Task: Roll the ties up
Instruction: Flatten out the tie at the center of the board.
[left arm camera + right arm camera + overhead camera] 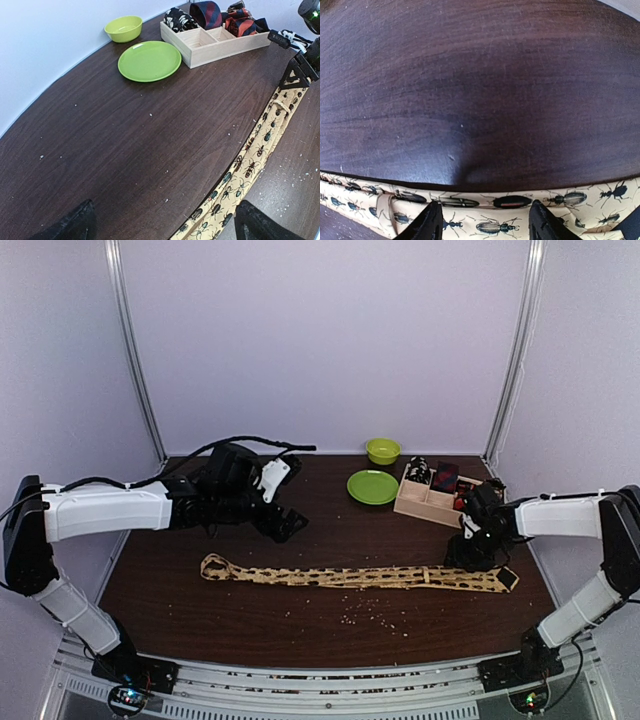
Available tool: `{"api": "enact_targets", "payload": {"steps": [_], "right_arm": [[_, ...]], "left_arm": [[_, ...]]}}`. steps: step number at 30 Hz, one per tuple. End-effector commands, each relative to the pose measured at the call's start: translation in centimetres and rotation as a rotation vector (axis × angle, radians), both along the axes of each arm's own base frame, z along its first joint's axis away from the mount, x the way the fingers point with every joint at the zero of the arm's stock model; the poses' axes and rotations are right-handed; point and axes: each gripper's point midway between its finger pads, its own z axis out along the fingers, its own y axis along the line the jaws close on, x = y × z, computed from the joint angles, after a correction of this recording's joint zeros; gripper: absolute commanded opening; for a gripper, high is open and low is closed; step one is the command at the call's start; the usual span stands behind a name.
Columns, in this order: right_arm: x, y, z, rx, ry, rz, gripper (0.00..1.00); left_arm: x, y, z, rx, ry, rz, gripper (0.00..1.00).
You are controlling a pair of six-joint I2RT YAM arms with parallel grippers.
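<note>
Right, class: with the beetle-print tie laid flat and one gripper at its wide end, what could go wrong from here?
The right gripper hangs open over the tie; it might pinch only the loop and start the roll crooked. The left gripper is off the tie, so the free length could skew. Crumbs may get rolled in.

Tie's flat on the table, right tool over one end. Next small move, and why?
Probably lower the right tool slightly and close on the tan tie. It stands open over the tie near its right end, and the tie lies flat and unrolled on the table. The left tool hangs away from the fabric.
</note>
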Motion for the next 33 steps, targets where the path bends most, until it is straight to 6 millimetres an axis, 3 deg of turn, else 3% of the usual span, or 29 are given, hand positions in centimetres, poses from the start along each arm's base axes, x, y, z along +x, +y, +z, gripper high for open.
{"api": "enact_targets", "payload": {"steps": [1,10,14,18,24,28,33], "right_arm": [[-1.8,-0.5,-0.2,0.011,0.026,-0.014,0.59],[-2.7,-1.3,0.4,-0.011,0.004,-0.025,0.58],[-1.8,-0.8,2.2,0.023,-0.063,-0.018,0.59],[-1.4,1.9,4.4,0.159,-0.116,0.018,0.61],[-1.5,8.6,5.8,0.279,-0.126,0.122,0.62],[-1.4,12.4,5.4,0.317,-0.112,0.162,0.62],[-0.9,14.3,3.6,0.33,-0.086,0.158,0.61]], "left_arm": [[0.3,-0.3,0.8,-0.03,-0.026,0.005,0.98],[0.2,-0.3,0.0,-0.03,-0.011,0.006,0.98],[0.5,0.3,0.2,-0.04,-0.016,0.055,0.98],[1.2,1.6,0.7,-0.052,-0.041,0.14,0.98],[1.3,2.9,1.6,-0.085,-0.072,0.207,0.98],[1.0,2.9,1.6,-0.078,-0.063,0.199,0.98],[0.8,2.9,1.6,-0.081,-0.057,0.188,0.98]]}}
